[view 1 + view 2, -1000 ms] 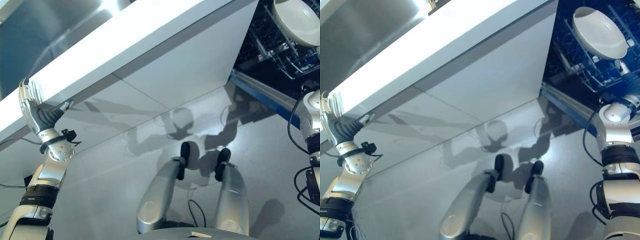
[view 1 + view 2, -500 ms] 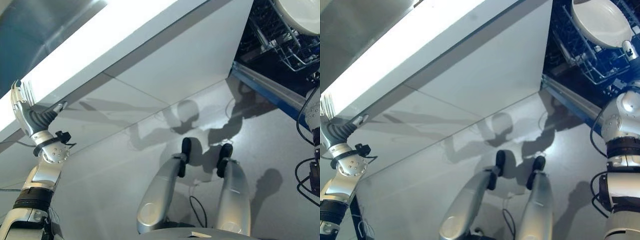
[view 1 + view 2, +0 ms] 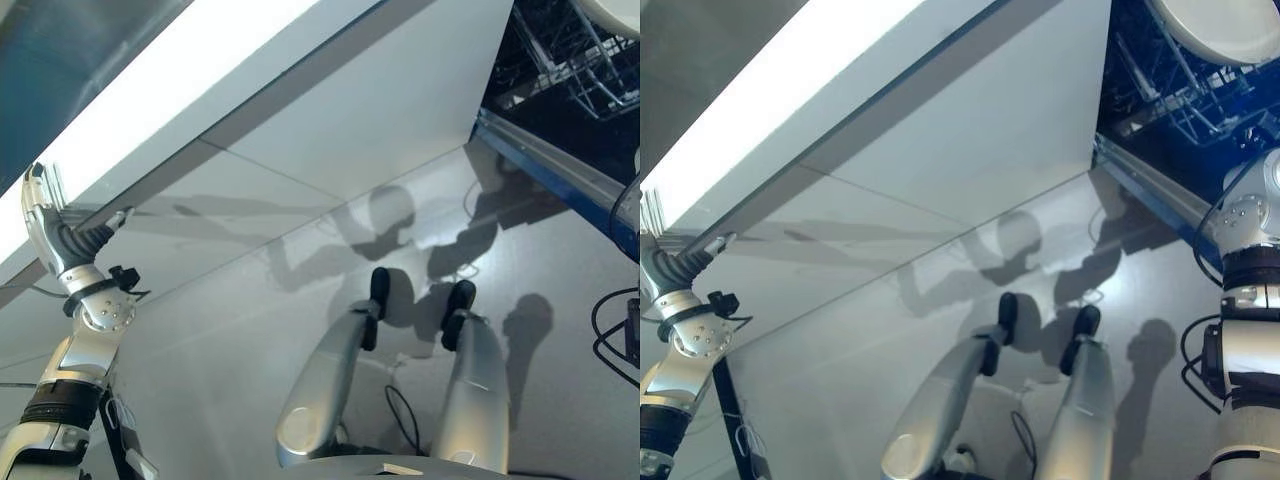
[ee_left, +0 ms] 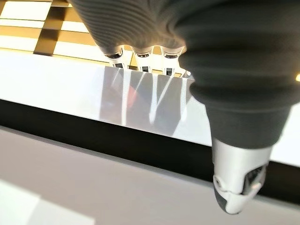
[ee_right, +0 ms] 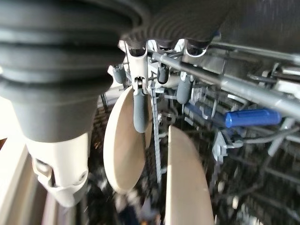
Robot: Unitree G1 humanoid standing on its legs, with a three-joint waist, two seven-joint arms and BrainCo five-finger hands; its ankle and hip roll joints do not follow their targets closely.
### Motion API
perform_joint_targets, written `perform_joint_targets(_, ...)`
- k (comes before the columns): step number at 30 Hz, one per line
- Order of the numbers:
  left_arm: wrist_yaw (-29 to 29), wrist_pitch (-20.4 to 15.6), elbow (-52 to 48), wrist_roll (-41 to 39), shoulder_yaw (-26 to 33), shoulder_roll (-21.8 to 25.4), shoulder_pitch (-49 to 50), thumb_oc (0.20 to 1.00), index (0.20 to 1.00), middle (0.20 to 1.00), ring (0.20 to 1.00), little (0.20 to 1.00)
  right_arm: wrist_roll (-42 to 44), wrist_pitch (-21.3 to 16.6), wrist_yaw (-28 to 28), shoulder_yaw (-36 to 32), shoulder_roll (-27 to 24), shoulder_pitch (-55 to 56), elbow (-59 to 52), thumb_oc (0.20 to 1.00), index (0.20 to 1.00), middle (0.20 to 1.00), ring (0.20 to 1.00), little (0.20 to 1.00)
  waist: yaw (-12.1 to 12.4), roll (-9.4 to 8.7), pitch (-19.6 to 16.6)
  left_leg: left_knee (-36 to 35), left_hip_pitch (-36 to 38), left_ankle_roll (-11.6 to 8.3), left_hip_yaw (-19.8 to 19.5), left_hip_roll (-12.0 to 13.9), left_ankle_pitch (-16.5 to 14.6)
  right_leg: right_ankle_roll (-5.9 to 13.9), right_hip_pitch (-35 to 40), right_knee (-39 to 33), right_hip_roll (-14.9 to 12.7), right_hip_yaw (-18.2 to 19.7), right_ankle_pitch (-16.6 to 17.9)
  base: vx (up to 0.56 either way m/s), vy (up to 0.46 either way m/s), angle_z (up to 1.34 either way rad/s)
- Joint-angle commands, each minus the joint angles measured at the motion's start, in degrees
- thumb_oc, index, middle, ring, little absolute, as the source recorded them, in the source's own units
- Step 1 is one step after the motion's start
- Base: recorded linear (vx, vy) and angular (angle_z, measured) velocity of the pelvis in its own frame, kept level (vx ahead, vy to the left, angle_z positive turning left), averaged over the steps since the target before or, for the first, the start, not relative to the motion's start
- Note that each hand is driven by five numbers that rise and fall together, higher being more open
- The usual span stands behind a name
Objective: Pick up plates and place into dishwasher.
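A white plate (image 3: pixel 1225 25) lies in the dishwasher's wire rack (image 3: pixel 1170 95) at the upper right. In the right wrist view my right hand (image 5: pixel 139 110) is inside that rack, fingers straight and open among the wires. One finger lies across the face of a cream plate (image 5: pixel 123 154) that stands upright, and a second plate (image 5: pixel 187 183) stands edge-on beside it. Whether the finger touches the plate I cannot tell. My left hand (image 3: pixel 45 220) is raised at the far left, open, with its straight fingers against the edge of the white counter (image 3: pixel 200 70); its thumb (image 4: pixel 236 187) sticks out free.
White cabinet fronts (image 3: pixel 380 110) run below the counter. The open dishwasher's blue-edged door (image 3: pixel 560 180) juts out over the grey floor at the right. A blue-handled utensil (image 5: pixel 253 117) lies among the rack wires.
The whole picture has shifted, so the camera has moved. The left hand stays at the counter edge. The right hand has passed out of the eye views at the rack.
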Motion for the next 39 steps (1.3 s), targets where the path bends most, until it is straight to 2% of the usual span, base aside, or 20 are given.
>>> perform_joint_targets(1, -10.75, 2.37, 1.47, -5.84, -12.91, -11.54, 14.50, 1.000, 1.000, 1.000, 1.000, 1.000, 8.20, -0.90, 14.45, 1.21, 3.45, -5.74, -5.34, 1.000, 1.000, 1.000, 1.000, 1.000, 5.16, -2.13, 5.14, 7.45, -5.78, 1.47, -1.91, 1.34, -2.52, 1.92, -1.86, -4.35, 0.66, -1.42, 2.68, 0.00, -0.067, -0.05)
perform_joint_targets(4, -12.19, 1.73, 0.50, -6.36, -11.02, -9.94, 15.55, 1.000, 1.000, 1.000, 1.000, 1.000, 14.89, 0.17, 22.36, -0.05, 4.77, -5.91, -10.29, 1.000, 1.000, 1.000, 1.000, 1.000, 5.95, -2.68, 5.14, 7.72, -6.58, 1.50, -2.92, 1.18, -2.37, 2.06, -2.13, -4.35, 0.70, -1.91, 2.83, -0.01, -0.102, -0.04)
perform_joint_targets(7, -13.69, 0.93, -0.13, -6.95, -9.20, -8.12, 16.51, 1.000, 1.000, 1.000, 1.000, 1.000, 18.00, 1.44, 25.17, 0.60, 5.79, -6.80, -15.17, 1.000, 1.000, 1.000, 1.000, 1.000, 6.75, -3.31, 5.14, 8.07, -7.31, 1.50, -3.68, 1.17, -2.01, 2.23, -2.18, -4.63, 0.68, -2.62, 3.27, -0.01, -0.104, -0.06)
perform_joint_targets(11, -15.04, -0.70, -0.43, -7.11, -7.36, -6.01, 17.83, 1.000, 1.000, 1.000, 1.000, 1.000, 24.68, 5.09, 33.82, 1.53, 6.80, -8.56, -19.34, 1.000, 1.000, 1.000, 1.000, 1.000, 7.89, -4.20, 5.14, 8.05, -7.26, 1.59, -4.95, 0.93, -1.57, 2.17, -1.23, -4.91, 0.76, -3.71, 3.20, 0.00, -0.093, -0.19)
perform_joint_targets(13, -15.68, -0.74, -1.11, -7.28, -6.21, -4.65, 18.53, 1.000, 1.000, 1.000, 1.000, 1.000, 25.61, 6.56, 35.88, 2.25, 6.96, -8.73, -22.14, 1.000, 1.000, 1.000, 1.000, 1.000, 8.50, -4.81, 5.14, 8.24, -7.29, 1.68, -5.59, 0.68, -1.46, 2.22, -0.51, -5.23, 0.77, -4.56, 3.40, 0.01, -0.129, -0.15)
perform_joint_targets(17, -17.32, -1.68, -1.59, -8.02, -3.52, -2.05, 19.94, 1.000, 1.000, 1.000, 1.000, 1.000, 26.34, 7.42, 36.89, 4.12, 7.96, -9.96, -27.72, 1.000, 1.000, 1.000, 1.000, 1.000, 9.83, -6.17, 5.14, 8.89, -7.07, 1.70, -7.02, 0.24, -1.14, 2.34, 1.43, -6.38, 0.95, -6.45, 4.01, 0.01, -0.140, -0.06)
perform_joint_targets(19, -18.61, -2.02, -1.86, -7.91, -2.35, -0.47, 20.18, 1.000, 1.000, 1.000, 1.000, 1.000, 26.47, 8.09, 35.65, 5.32, 8.82, -11.20, -30.76, 1.000, 1.000, 1.000, 1.000, 1.000, 10.54, -6.78, 5.14, 9.32, -6.82, 1.65, -7.60, 0.09, -1.02, 2.37, 2.73, -7.14, 1.13, -7.41, 4.23, 0.01, -0.129, -0.05)
perform_joint_targets(26, -20.35, -2.84, -2.72, -7.70, -0.97, 1.44, 20.29, 1.000, 1.000, 1.000, 1.000, 1.000, 26.37, 9.88, 35.40, 8.42, 11.92, -14.59, -37.81, 1.000, 1.000, 1.000, 1.000, 1.000, 12.28, -7.25, 5.14, 8.58, -4.51, 1.75, -9.01, -0.63, -0.35, 2.38, 7.10, -9.52, 1.36, -9.98, 4.55, 0.01, -0.051, -0.05)
perform_joint_targets(31, -22.36, -3.34, -2.39, -7.42, 0.50, 2.06, 20.66, 1.000, 1.000, 1.000, 1.000, 1.000, 24.58, 9.59, 36.41, 8.62, 12.36, -13.29, -41.57, 1.000, 1.000, 1.000, 1.000, 1.000, 12.98, -7.59, 5.14, 7.52, -2.19, 1.77, -9.57, -1.06, -0.40, 2.57, 10.89, -11.68, 1.35, -11.45, 4.91, -0.01, -0.020, -0.12)
perform_joint_targets(39, -24.51, -4.06, -1.62, -6.08, 2.44, 3.34, 19.67, 1.000, 1.000, 1.000, 1.000, 1.000, 20.52, 6.64, 36.40, 5.52, 10.26, -10.16, -43.63, 1.000, 1.000, 1.000, 1.000, 1.000, 12.30, -10.06, 5.14, 5.11, 2.41, 1.48, -9.31, -1.05, -1.70, 3.59, 17.72, -18.06, 2.47, -12.31, 6.93, -0.04, -0.024, -0.01)
